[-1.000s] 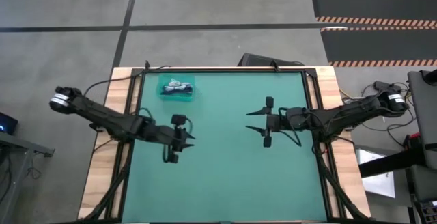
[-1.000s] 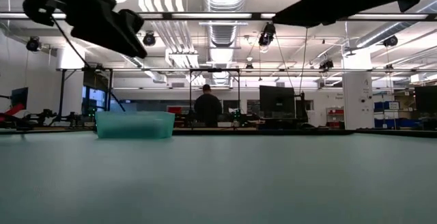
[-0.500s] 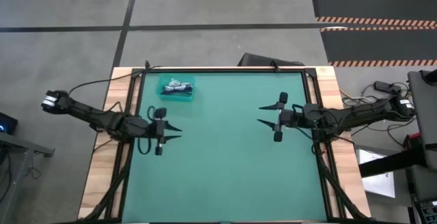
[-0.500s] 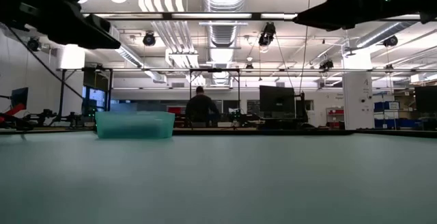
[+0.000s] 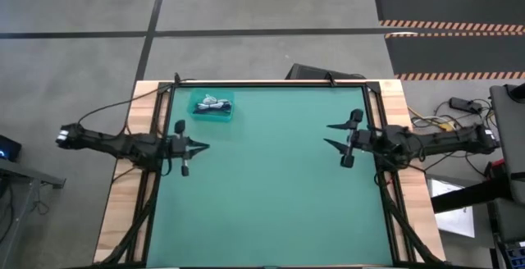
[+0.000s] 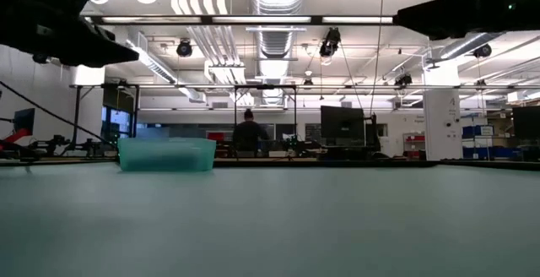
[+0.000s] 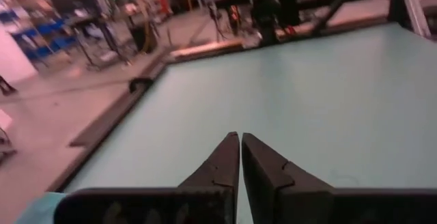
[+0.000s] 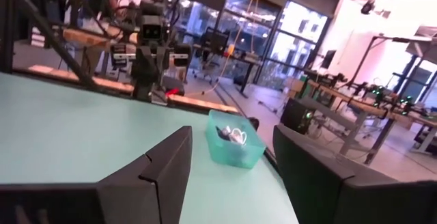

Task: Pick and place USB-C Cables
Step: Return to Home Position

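Overhead: left gripper [image 5: 201, 147], fingers pressed together, is hovering at the left edge of the green table mat [image 5: 271, 203]; right gripper [image 5: 327, 134], fingers spread, is hanging near the right edge, wide bare mat lying between. White and dark USB-C cable bundles [image 5: 215, 102] are sitting inside the teal plastic bin [image 5: 212, 115] near the left arm's far corner. Low down: bin [image 6: 166, 154] is standing alone. Wrist views are showing the same grips.

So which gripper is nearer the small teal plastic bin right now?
Left. The left gripper hangs near the table's left edge, a short way from the small teal plastic bin; the right gripper is across the table by the right edge.
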{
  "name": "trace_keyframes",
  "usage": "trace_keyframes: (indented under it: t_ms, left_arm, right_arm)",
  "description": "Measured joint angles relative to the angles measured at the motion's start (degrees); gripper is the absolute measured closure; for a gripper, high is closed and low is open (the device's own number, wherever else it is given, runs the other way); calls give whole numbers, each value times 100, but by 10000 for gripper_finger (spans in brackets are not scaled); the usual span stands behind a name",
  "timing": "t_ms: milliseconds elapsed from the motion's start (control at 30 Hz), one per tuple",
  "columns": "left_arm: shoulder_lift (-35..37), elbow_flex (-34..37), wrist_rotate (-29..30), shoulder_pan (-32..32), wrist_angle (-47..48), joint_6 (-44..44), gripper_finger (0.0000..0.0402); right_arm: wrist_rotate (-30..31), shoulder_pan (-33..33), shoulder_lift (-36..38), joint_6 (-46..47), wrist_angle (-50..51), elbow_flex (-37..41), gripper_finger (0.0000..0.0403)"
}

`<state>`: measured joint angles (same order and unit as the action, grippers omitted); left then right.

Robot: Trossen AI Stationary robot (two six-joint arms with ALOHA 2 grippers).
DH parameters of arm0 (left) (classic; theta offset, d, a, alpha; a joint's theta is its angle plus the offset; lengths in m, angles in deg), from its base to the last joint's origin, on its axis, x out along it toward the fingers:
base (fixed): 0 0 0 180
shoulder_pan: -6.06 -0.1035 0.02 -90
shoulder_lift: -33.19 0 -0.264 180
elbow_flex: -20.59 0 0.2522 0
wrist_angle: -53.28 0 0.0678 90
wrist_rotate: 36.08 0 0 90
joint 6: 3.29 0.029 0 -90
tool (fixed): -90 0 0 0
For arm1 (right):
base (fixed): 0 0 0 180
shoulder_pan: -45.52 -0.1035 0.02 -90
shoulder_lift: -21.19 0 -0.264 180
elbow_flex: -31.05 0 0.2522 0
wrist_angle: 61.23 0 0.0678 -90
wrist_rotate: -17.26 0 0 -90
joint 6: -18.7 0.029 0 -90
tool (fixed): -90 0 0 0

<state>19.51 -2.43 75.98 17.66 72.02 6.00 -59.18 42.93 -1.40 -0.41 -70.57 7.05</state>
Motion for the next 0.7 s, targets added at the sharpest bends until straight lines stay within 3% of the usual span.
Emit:
trace_keyframes:
  t_ms: [333,700]
  left_arm:
    - [1322,202,-9,-141,529,171,401]
    - [1276,238,-70,-141,639,45,402]
  right_arm:
    - [84,57,950,-91,58,477,238]
    - [154,65,1923,-288,48,929,269]
